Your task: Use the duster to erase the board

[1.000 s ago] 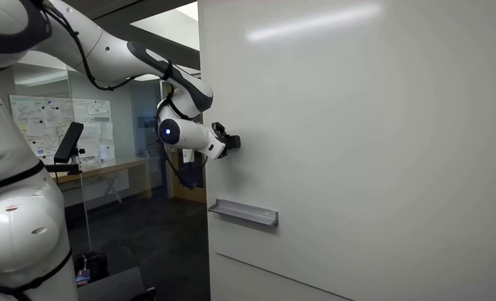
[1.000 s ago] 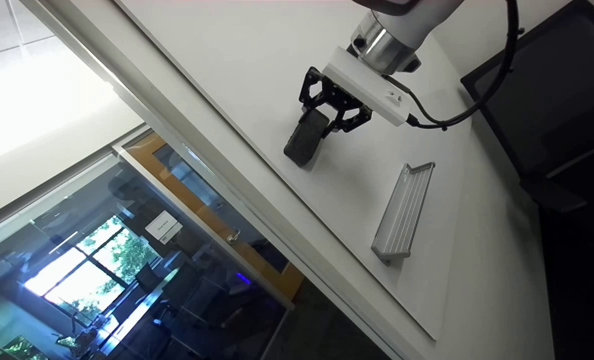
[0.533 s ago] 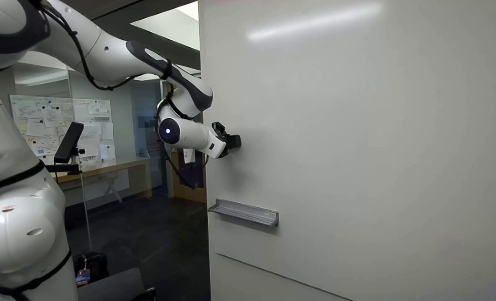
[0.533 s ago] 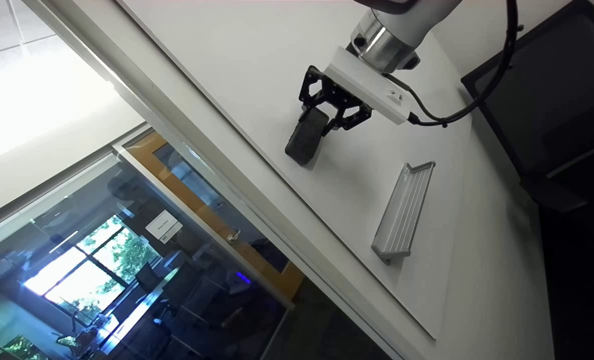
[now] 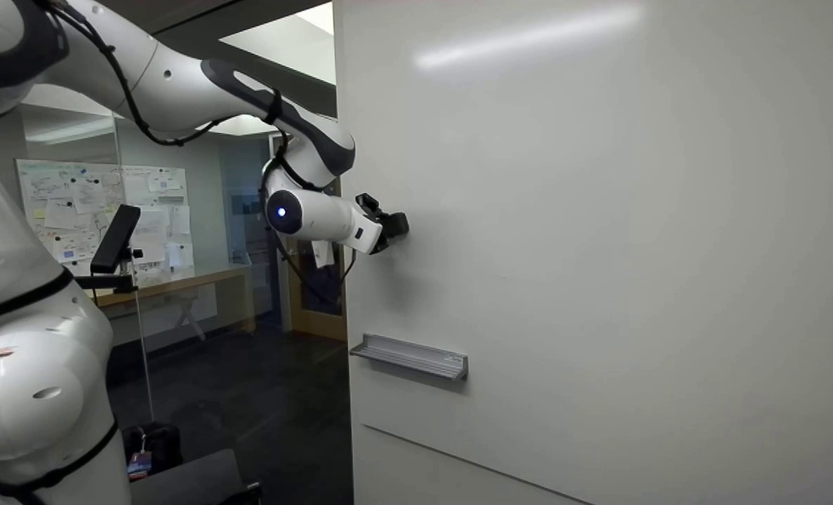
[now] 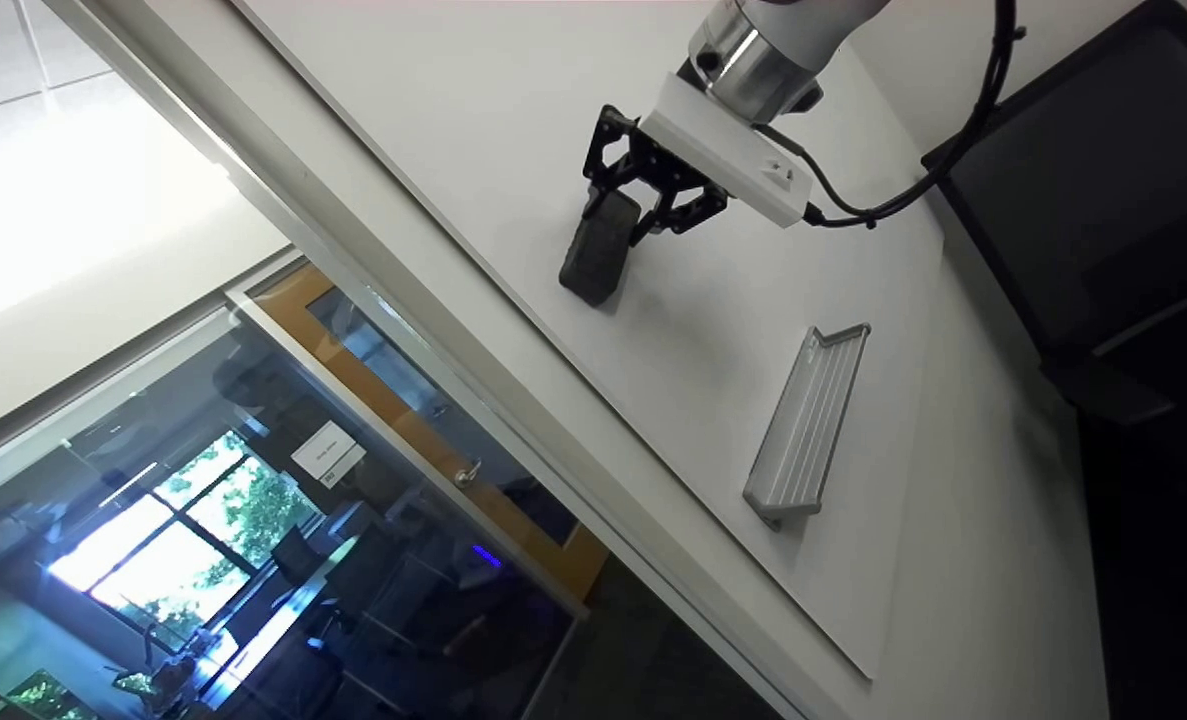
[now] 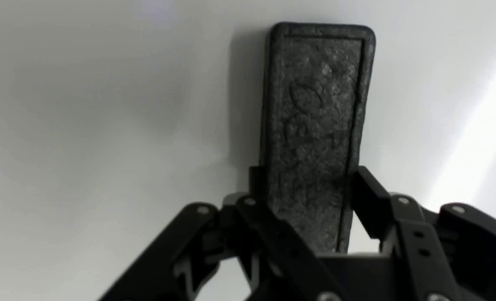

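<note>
A grey ledge (image 5: 410, 358) juts from the board (image 5: 598, 245) below the duster (image 7: 319, 100), which the pincer (image 7: 310, 186) holds clamped from both sides. Beyond the arm (image 5: 177, 91) stands a table (image 5: 209, 279) with papers (image 5: 151, 231) hung above it. In the wrist view the pincer covers the duster's lower end. Whether the duster touches the board is unclear. In an exterior view a dark panel (image 6: 1103, 220) is cut off, hard to identify.

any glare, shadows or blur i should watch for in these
In an exterior view, a streak of glare lies high on the board; in an exterior view, the bright area at upper left is blown out to white. In the wrist view, a bright band slants at right, a shadow lies left of the duster, and the fingers look slightly soft nearest the camera.
</note>
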`<state>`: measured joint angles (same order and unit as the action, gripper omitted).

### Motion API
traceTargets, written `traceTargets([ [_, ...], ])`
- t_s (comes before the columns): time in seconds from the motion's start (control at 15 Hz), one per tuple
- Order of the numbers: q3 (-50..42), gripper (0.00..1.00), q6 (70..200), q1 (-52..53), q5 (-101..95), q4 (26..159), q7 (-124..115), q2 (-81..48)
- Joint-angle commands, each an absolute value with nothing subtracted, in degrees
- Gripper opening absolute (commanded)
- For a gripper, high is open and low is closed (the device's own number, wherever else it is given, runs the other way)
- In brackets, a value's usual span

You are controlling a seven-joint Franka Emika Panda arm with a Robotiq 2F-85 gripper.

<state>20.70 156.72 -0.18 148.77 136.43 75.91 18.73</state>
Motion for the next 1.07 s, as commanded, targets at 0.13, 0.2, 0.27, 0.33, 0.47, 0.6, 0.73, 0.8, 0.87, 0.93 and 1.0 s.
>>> traceTargets([
  [0.13,21.7,0.29,155.6,-0.4,149.3,130.3,75.7,17.9],
  [0.2,21.1,0.29,157.1,0.7,147.4,131.1,73.1,18.5],
  [0.27,20.5,0.29,157.8,1.9,145.7,132.0,70.3,19.1],
  [0.33,20.2,0.29,158.5,2.4,143.4,132.7,67.0,19.8],
  [0.47,19.7,0.29,160.6,3.5,138.3,133.8,59.9,20.9],
  [0.6,19.7,0.29,163.8,4.5,131.9,134.7,52.1,21.3],
  [0.73,19.7,0.29,166.3,5.6,124.7,135.8,43.9,20.9],
  [0.8,18.7,0.29,168.6,7.2,122.2,136.2,41.4,20.5],
  [0.87,18.5,0.29,169.9,7.8,119.2,137.0,38.0,20.3],
  [0.93,18.5,0.29,172.1,7.8,117.5,137.6,36.1,20.1],
  [1.0,18.4,0.29,174.1,8.0,115.6,138.2,34.0,19.9],
])
